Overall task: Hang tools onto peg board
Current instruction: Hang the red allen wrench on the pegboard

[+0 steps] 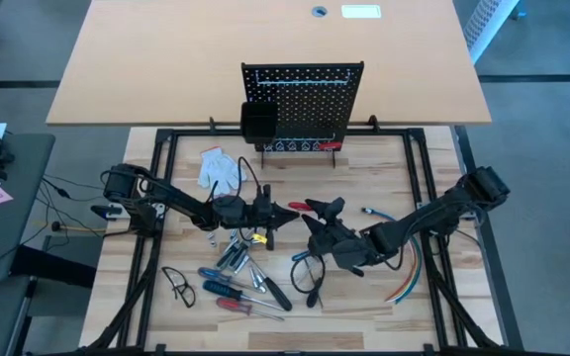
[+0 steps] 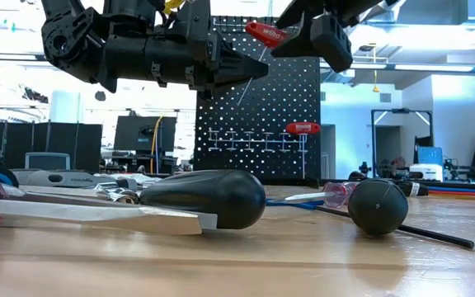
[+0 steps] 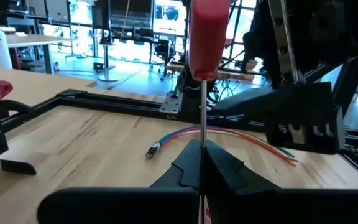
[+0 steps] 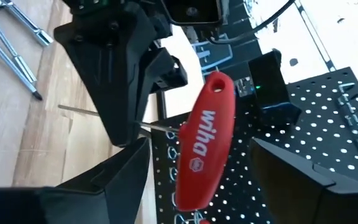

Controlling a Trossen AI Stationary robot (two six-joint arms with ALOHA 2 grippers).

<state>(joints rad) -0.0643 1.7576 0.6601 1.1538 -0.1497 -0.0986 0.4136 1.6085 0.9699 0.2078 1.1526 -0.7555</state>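
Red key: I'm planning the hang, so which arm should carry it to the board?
Probably the right. The right gripper is open around the handle of the red key; the left gripper pinches only its shaft, the end that likely goes into the peg board.

Open lane to the peg board point(image 1: 303, 99), clutter nearer in.
Bare wood lies between the raised grippers and the board; loose tools point(image 1: 240, 275), a white glove point(image 1: 219, 168) and coloured cables point(image 1: 409, 259) crowd the table's sides.

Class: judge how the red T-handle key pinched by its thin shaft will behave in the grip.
The red T-handle key, pinched by the left claw, looks top-heavy, so it may pivot. Its smooth thin shaft could slip. It looks stiff.
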